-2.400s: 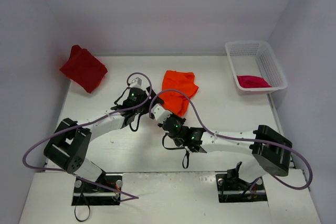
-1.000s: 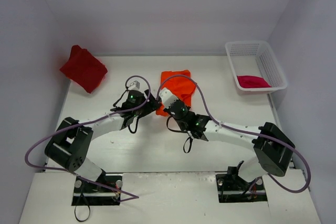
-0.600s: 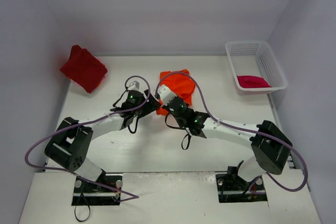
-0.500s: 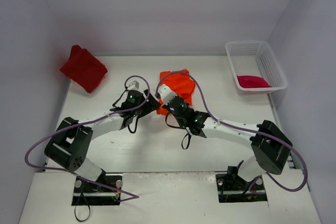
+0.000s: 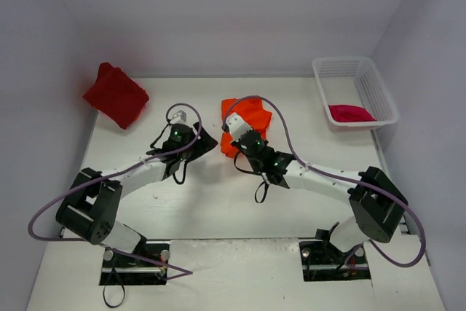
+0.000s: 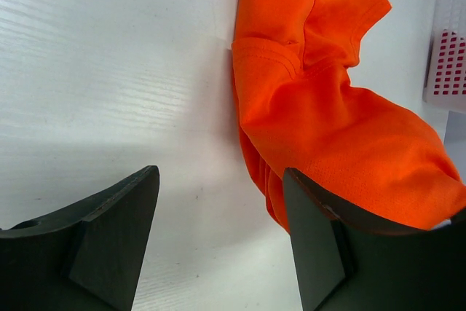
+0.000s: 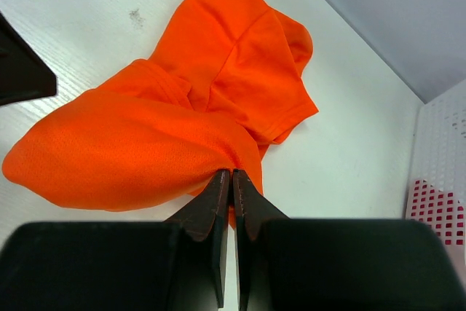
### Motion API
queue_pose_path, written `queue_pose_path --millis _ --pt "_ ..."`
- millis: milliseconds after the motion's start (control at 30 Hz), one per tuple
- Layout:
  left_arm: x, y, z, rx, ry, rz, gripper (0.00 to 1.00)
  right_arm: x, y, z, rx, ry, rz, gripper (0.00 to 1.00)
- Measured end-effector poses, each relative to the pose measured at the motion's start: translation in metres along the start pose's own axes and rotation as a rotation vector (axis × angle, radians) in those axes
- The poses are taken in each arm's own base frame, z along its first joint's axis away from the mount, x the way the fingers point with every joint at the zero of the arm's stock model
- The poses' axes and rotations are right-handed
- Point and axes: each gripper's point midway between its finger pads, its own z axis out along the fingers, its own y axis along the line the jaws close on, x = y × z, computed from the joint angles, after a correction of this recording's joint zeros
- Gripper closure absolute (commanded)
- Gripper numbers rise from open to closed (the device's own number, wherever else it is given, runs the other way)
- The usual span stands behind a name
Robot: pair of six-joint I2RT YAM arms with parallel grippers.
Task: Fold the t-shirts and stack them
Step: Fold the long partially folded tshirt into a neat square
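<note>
Orange shirt [image 7: 145, 143] half-folded: we are pinching its fold with right tool [image 7: 231, 174], left tool [image 6: 218, 176] hanging open. Dark red shirt [image 5: 116, 96] seemingly folded; pink shirt [image 5: 351, 113] in basket [image 5: 338, 69]; none stacked.

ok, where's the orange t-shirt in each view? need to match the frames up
Top external: orange t-shirt at table centre, just beyond both wrists.
Left wrist: orange t-shirt in the upper right, spreading to the right edge.
Right wrist: orange t-shirt fills the centre, with a fold pinched in the right gripper.
Shared landmark: white mesh basket, on the right in all three views.
</note>
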Motion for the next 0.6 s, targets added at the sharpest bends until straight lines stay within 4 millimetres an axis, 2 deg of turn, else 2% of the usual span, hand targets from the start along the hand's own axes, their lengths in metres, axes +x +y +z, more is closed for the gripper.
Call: queue_pose_path --millis 300,600 --pt "-0.019 -0.009 -0.021 0.014 -0.063 0.017 0.37 0.003 -0.008 0.004 0.008 0.007 0.01 1.0" --pt "-0.023 -0.007 -0.027 0.0 -0.076 0.033 0.37 -0.006 -0.013 0.009 0.009 -0.01 0.026 1.0"
